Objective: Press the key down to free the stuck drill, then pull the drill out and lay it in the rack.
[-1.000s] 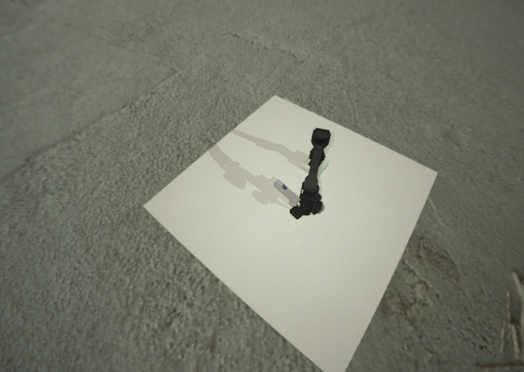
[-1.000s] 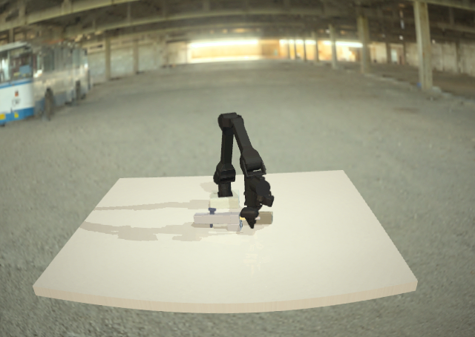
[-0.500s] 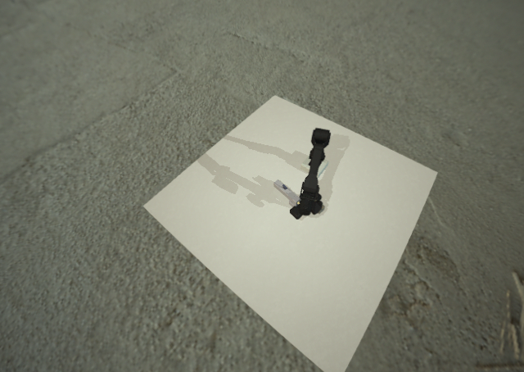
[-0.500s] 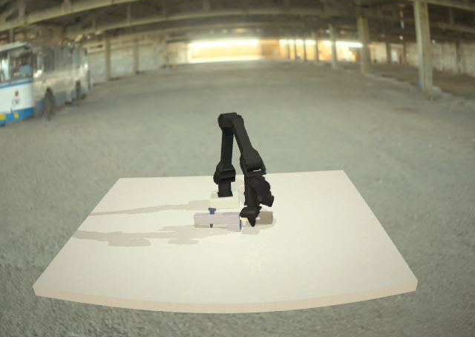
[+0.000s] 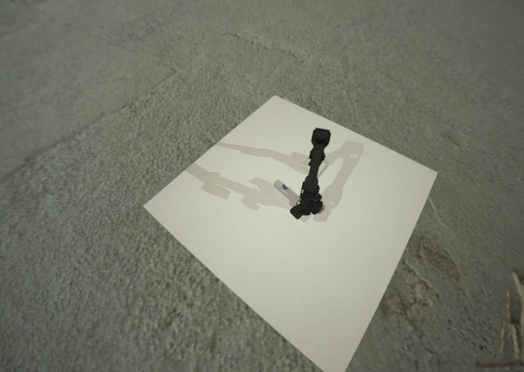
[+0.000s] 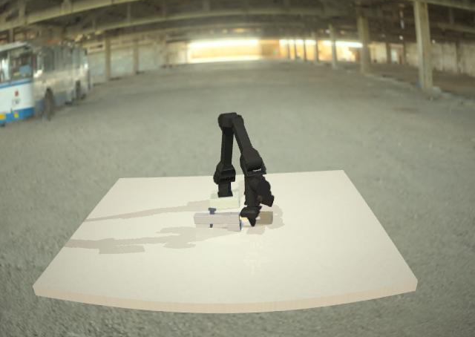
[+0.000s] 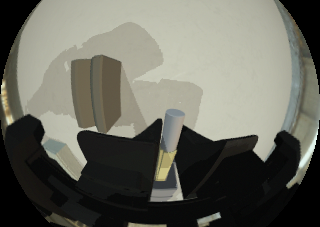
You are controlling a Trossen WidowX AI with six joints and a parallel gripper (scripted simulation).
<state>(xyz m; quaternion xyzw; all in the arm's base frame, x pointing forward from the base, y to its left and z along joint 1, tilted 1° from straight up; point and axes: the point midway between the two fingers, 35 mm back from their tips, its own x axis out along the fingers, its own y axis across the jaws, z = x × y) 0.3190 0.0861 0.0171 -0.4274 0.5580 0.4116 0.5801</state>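
Note:
The drill (image 7: pixel 173 129) shows in the wrist view as a grey-blue cylinder with a yellow part below it. Its yellow part also shows in the exterior view. My gripper (image 7: pixel 166 122) (image 6: pixel 252 222) is shut on the drill, low over the table. The lavender-grey holder (image 5: pixel 289 192) (image 6: pixel 222 218) (image 7: pixel 165 195) lies beside the fingers. The yellow part reaches toward it; how deep the drill sits inside is hidden. The dark blue key (image 5: pixel 284 187) (image 6: pixel 211 211) crosses the holder away from the fingers. A brown slotted block (image 6: pixel 265 217) (image 7: pixel 106 94), apparently the rack, stands on the gripper's other side.
A pale block (image 6: pixel 224 202) sits at the arm's base. Another pale piece (image 7: pixel 64 155) shows at lower left in the wrist view, partly hidden by a finger. The white table (image 5: pixel 295 274) (image 6: pixel 237 272) ends in straight edges. Arm shadows cross it.

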